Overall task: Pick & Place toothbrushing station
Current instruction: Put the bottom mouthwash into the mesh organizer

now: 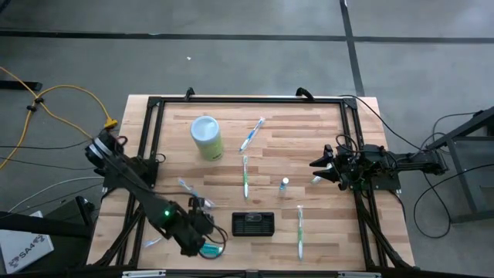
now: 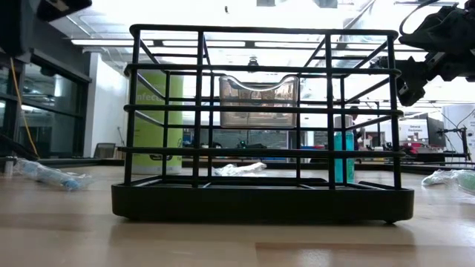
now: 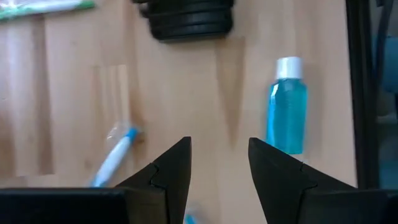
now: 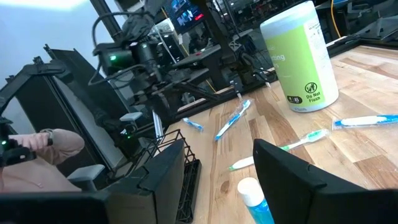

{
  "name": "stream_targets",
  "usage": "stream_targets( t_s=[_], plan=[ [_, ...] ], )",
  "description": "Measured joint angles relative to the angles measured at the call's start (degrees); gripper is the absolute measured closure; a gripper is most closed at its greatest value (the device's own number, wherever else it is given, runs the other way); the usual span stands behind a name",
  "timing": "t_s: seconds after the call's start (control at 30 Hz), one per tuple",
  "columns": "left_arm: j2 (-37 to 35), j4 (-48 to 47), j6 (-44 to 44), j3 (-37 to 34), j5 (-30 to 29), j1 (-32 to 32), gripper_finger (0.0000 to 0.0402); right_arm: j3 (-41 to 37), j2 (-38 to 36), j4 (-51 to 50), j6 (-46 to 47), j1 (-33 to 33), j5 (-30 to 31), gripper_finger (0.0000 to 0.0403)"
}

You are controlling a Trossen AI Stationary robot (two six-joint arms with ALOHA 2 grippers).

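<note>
The toothbrushing station [image 1: 253,224] is a black wire-frame holder standing upright on its base near the table's front edge; it fills the low view [image 2: 260,126]. My left gripper [image 1: 214,230] is open and empty just left of it, pointing down at the table. A blue bottle with a white cap [image 3: 287,106] lies on the table beside the left fingers. My right gripper [image 1: 315,171] is open and empty at the table's right, above the wood [image 4: 217,174], with a small blue bottle [image 1: 285,184] in front of it.
A pale green cylinder with a whitish top [image 1: 207,137] stands at the far left. Several toothbrushes lie on the table [image 1: 252,133], [image 1: 246,176], [image 1: 300,230], [image 1: 187,189]. A black frame [image 1: 247,100] edges the table. A person's hand [image 4: 37,143] shows beyond the table.
</note>
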Motion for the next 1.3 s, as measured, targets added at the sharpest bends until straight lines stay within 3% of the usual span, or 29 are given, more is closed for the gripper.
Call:
stream_targets(
  t_s=[0.4, 1.3],
  plan=[
    [7.11, -0.10, -5.22, 7.43, 0.17, -1.89, 0.0248, 0.02, -0.01, 0.01, 0.00, -0.01, 0.00, 0.0219],
    [14.09, 5.07, -13.05, 7.70, 6.58, -1.89, 0.0248, 0.01, -0.02, 0.02, 0.00, -0.02, 0.00, 0.0219]
  ],
)
